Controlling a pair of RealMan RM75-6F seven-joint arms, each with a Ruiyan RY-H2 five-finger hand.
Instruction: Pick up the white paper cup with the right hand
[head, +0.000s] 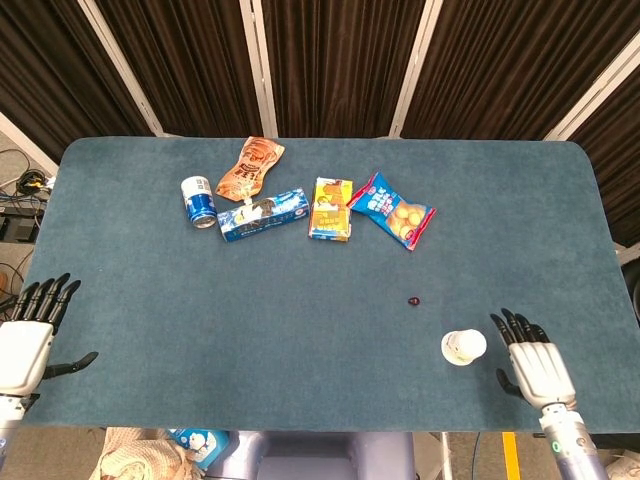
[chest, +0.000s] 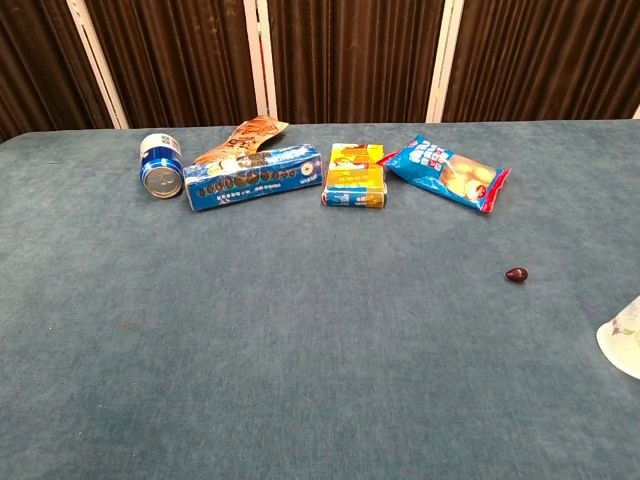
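The white paper cup (head: 463, 347) stands on the blue table near its front right; in the chest view only part of the cup (chest: 622, 337) shows at the right edge. My right hand (head: 531, 366) is just right of the cup, fingers spread and empty, a small gap between them. My left hand (head: 28, 336) hangs at the table's front left corner, fingers apart, holding nothing. Neither hand shows in the chest view.
A small dark red object (head: 414, 299) lies behind and left of the cup. At the back stand a blue can (head: 198, 201), an orange pouch (head: 250, 167), a blue box (head: 262, 214), a yellow box (head: 331, 208) and a blue snack bag (head: 392, 209).
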